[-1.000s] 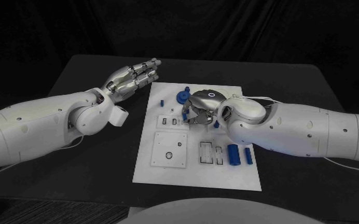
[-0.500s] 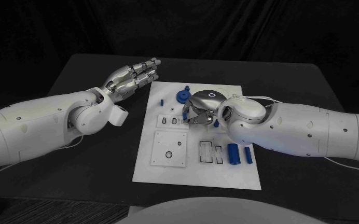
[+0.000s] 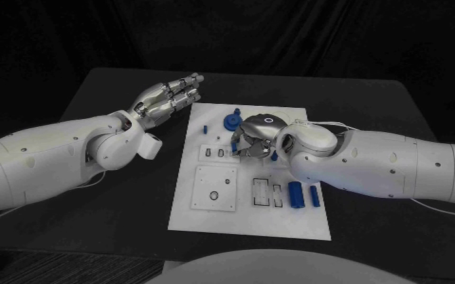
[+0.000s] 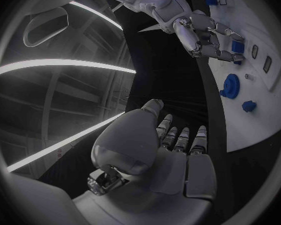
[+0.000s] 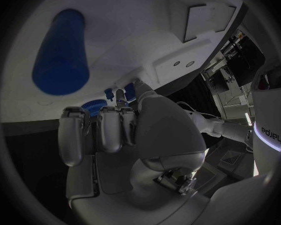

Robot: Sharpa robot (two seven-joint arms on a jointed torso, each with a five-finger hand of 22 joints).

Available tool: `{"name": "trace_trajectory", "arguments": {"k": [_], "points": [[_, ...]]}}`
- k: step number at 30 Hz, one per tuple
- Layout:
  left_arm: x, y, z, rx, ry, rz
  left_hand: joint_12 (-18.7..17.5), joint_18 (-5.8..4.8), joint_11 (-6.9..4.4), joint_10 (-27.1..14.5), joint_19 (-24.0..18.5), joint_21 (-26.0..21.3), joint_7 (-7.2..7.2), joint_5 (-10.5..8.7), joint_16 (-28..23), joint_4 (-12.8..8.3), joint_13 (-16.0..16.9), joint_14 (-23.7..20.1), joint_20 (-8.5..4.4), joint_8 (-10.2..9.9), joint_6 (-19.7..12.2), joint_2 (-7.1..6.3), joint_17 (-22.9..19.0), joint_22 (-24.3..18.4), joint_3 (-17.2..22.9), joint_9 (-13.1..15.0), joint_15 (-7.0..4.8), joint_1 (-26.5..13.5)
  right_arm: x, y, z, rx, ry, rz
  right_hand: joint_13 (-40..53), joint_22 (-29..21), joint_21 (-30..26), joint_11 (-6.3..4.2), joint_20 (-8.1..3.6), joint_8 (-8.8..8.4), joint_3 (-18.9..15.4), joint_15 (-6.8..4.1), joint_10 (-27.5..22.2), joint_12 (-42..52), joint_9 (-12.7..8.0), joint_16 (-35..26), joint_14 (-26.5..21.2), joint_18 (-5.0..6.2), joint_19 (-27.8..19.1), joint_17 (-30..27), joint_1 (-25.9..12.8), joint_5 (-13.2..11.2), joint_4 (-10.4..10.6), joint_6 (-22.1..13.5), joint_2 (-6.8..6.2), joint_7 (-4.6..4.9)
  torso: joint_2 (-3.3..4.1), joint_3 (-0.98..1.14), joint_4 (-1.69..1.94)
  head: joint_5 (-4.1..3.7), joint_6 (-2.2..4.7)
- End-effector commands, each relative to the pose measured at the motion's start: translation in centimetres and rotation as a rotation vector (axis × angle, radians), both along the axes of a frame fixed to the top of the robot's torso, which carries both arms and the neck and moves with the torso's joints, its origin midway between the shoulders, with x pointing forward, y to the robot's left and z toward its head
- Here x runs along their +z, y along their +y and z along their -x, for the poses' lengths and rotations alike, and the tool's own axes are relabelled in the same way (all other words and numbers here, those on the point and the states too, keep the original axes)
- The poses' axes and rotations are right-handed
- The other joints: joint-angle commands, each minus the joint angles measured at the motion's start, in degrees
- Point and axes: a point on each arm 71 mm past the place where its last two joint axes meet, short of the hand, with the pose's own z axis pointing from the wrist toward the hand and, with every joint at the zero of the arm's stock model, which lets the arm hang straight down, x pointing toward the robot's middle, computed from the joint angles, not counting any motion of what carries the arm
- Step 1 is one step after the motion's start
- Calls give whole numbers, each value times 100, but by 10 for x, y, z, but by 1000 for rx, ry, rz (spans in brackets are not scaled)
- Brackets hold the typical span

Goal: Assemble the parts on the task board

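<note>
The right hand (image 3: pixel 251 138) curls down onto the white board (image 3: pixel 216 215), apparently pinching a small blue part (image 4: pixel 238 46) to seat it, while the left hand (image 3: pixel 169 100) hovers released beside the board, leaving room.

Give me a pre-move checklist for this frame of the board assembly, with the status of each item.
1. Right hand is over the task board, fingers curled down at its middle: ok.
2. Right hand holds a part: cannot tell; a small blue piece sits at its fingertips in the left wrist view, but a firm pinch is not clear.
3. Left hand is off the board's left edge, fingers straight, holding nothing: ok.
4. Blue gear lies free on the board's far part, just beside the right hand: ok.
5. Two blue cylinders lie on the board's near right part, untouched: ok.
6. Target slot under the right hand: cannot tell, the hand hides it.
</note>
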Motion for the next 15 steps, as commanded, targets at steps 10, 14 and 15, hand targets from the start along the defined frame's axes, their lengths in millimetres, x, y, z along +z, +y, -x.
{"name": "trace_trajectory", "arguments": {"k": [10,14,15], "points": [[0,-1,1,-9,-2,8,-20,104,40,-19,-4,24,28,29,-21,11,-5,-2,34,16,-14,24,-5,6,42,4,39,-59,-5,-4,3,14,6,5,229,1365,80,-88,-76,-37,-120,-87,333,35,-129,98,346,-113,399,61,-112,-331,178,-237,-221,-48,3,4,4,19,-7],[0,-1,0,-10,-1,8,-20,104,39,-19,-5,24,28,31,-21,9,-5,-2,34,19,-9,30,-5,6,53,5,38,-63,-2,-5,4,22,-15,-24,184,1334,-12,-106,-84,-50,-116,-94,314,8,-218,112,343,-90,353,61,-89,-421,313,-403,-287,-70,1,3,0,13,6],[0,-1,0,-10,-1,8,-20,104,39,-19,-5,24,28,31,-21,9,-5,-2,34,19,-9,30,-5,6,53,5,38,-63,-1,-5,4,23,-18,-28,172,1335,-11,-112,-86,-51,-112,-97,308,0,-237,113,342,-90,353,58,-75,-425,332,-441,-293,-77,0,2,2,12,6]]}}
